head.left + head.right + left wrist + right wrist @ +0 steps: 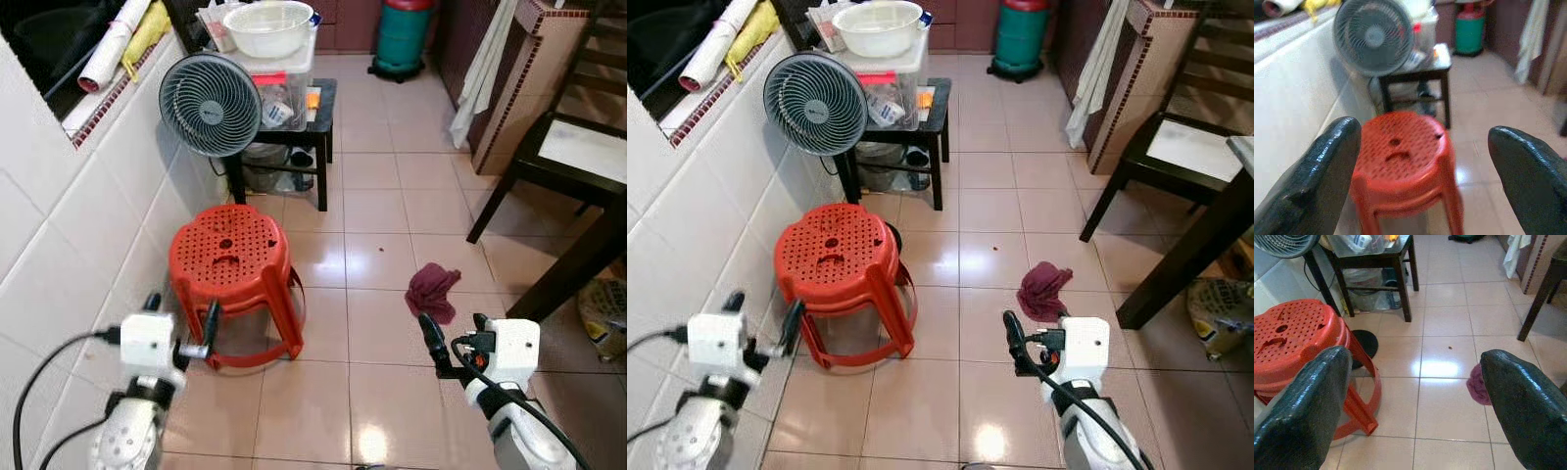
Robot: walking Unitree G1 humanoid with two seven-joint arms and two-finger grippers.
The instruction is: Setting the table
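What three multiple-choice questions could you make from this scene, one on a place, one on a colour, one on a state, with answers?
1. Where does the rag lie?
A. on the floor tiles
B. on the stool
C. in the bowl

2. What colour is the stool?
A. blue
B. red
C. white

3. How are the left gripper fingers?
A. shut on the rag
B. shut on nothing
C. open

Answers:
1. A, it sits on bare tiles ahead of the right gripper.
2. B, its perforated seat and legs are red.
3. C, the left wrist view shows a wide gap between them, with the stool beyond.
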